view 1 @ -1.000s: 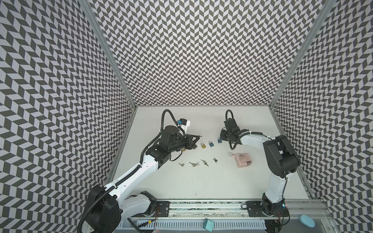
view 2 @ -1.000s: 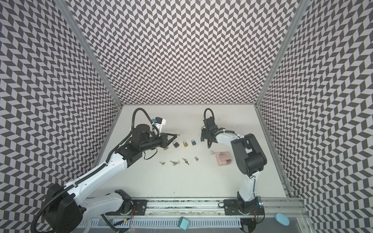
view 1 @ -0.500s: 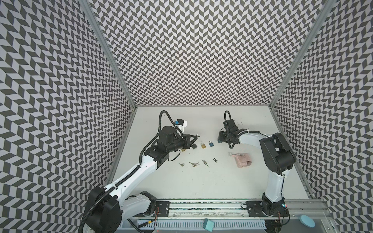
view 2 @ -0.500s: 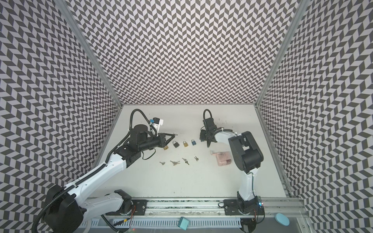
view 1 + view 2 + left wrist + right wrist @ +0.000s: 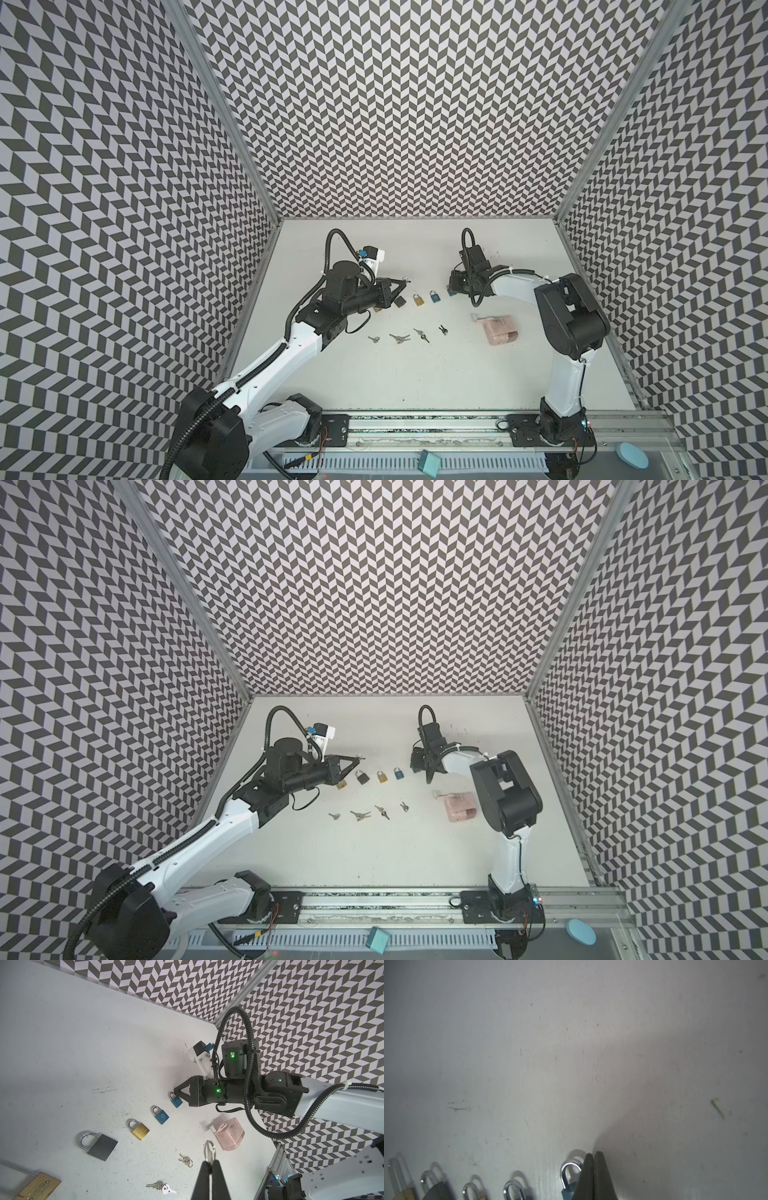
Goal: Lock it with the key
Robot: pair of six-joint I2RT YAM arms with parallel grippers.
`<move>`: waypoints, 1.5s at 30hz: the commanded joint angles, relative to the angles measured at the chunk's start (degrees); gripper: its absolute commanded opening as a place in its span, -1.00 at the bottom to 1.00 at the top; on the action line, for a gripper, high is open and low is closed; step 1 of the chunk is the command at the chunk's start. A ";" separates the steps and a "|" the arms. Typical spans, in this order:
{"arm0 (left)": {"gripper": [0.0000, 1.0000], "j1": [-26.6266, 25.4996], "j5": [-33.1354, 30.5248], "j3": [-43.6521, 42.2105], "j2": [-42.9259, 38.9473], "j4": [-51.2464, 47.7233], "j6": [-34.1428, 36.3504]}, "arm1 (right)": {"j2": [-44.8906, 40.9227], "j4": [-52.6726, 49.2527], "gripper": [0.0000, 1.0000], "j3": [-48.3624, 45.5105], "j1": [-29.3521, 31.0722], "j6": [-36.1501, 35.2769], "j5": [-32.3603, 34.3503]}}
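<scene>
Over on the left, the left fingers (image 5: 203, 1180) are clenched on a key (image 5: 210, 1157). Its ring pokes out past the tips, above the bench (image 5: 415, 374) just behind the grey padlock (image 5: 400, 301). Next along the row come a gold padlock (image 5: 417, 299), a blue padlock (image 5: 435, 296), then a small blue padlock (image 5: 176, 1101). There the right fingers (image 5: 586, 1176) are pressed together, empty, at its shackle; I cannot tell if they touch it. Spare keys (image 5: 400, 338) lie in front of the row.
</scene>
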 commanded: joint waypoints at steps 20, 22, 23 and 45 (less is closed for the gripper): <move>-1.00 1.68 7.86 -2.93 -4.62 9.67 -0.98 | -12.16 4.50 -0.64 -4.22 0.19 0.35 7.52; -1.00 1.86 10.16 -3.60 -5.86 12.54 -0.68 | -18.43 7.22 -0.55 -7.44 0.82 0.17 7.32; -1.00 1.81 11.09 -3.83 -6.56 13.84 -0.53 | -22.33 9.13 -0.51 -9.32 1.17 -0.04 5.66; -1.00 -3.20 13.07 -4.66 -11.75 37.40 -1.43 | -50.81 61.31 0.99 -26.47 15.80 22.69 -35.03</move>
